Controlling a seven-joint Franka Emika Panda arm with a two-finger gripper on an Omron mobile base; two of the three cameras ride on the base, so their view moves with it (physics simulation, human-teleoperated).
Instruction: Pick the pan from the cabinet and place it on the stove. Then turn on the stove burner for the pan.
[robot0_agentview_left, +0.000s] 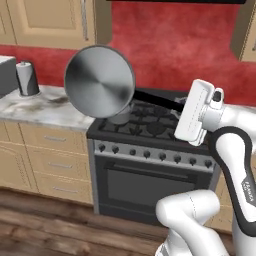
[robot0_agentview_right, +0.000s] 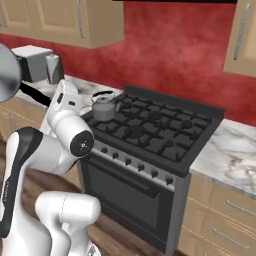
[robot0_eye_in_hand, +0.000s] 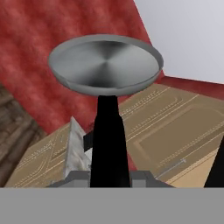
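Fingers (robot0_eye_in_hand: 109, 181) are clamped on the black handle of the pan (robot0_agentview_left: 100, 81), as your hand view shows the handle running straight down between them. You will find the pan held in the air, tilted so its round silver face turns toward the base, above the left end of the stove (robot0_agentview_left: 150, 127) and the neighbouring counter (robot0_agentview_left: 40, 107). It touches neither. A grey kettle (robot0_agentview_right: 104, 107) sits on the stove's far left burner, partly behind the pan in the left base view. Cabinet (robot0_agentview_left: 50, 22) doors hang above the counter, against the red wall (robot0_agentview_left: 175, 45).
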